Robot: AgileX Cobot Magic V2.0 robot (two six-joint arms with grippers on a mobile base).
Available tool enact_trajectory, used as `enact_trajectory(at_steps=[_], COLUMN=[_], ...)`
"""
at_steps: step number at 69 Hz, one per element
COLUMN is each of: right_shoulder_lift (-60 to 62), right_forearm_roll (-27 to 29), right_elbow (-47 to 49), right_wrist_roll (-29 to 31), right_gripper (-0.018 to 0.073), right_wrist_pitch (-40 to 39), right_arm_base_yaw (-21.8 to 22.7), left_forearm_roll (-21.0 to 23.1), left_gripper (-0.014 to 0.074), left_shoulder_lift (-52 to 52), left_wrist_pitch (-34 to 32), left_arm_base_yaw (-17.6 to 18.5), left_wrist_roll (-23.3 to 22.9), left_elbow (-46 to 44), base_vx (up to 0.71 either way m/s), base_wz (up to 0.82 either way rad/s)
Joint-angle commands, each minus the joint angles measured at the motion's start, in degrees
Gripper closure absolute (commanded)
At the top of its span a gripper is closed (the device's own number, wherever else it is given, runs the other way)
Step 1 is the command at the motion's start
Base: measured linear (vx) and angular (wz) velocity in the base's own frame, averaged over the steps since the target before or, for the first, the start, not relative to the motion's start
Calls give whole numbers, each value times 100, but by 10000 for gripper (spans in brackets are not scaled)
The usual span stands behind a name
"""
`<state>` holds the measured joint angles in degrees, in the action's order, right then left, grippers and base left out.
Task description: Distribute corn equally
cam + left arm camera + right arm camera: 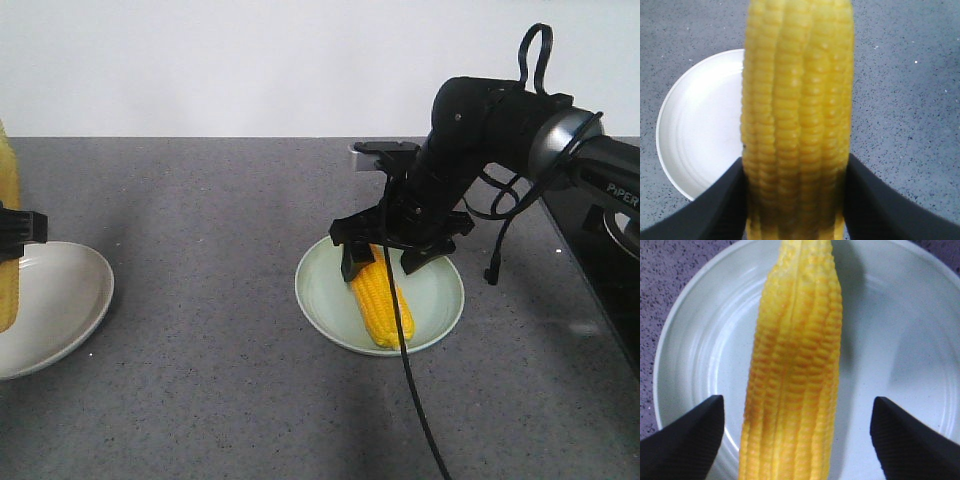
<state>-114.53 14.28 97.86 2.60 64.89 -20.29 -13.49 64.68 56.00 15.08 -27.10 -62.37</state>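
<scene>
One corn cob lies in the pale green plate at mid-table. My right gripper is lowered around its upper end, open, both fingers standing clear of the cob on either side. A second corn cob hangs upright at the far left, pinched between the black fingers of my left gripper, which is shut on it. Below it sits the white plate.
The grey speckled countertop stretches between the two plates. A black cable trails from the right arm toward the front edge. A dark glossy surface borders the table on the right.
</scene>
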Motion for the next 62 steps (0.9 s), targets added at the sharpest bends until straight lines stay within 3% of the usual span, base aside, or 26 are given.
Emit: enact_trajectory(at_steps=[1,20,37,62], right_shoulder_lift=[317,649,1378,3195], right_forearm_roll=[21,-309,-598,-1349], right_elbow=[178,178,-7,-2276], right_wrist_roll=[70,111,58,-374], right_gripper=[-18,6,64,195], right_wrist_pitch=[-196,-266,-811,-2317], right_arm_base_yaw=[4,4,4,9], left_forearm_roll=[-77,-77,-77,-77], left_gripper=[463,463,463,463], left_shoulder_lift=[-115,-115,-115,-115], left_wrist_pitch=[-267,-267,-267,-267], left_arm_base_yaw=[-16,-16,-16,-16], left_wrist_roll=[-53,-53,-53,-53], left_elbow=[-146,-146,-146,-146], base_vx=[0,0,0,0], base_wz=[0,0,0,0])
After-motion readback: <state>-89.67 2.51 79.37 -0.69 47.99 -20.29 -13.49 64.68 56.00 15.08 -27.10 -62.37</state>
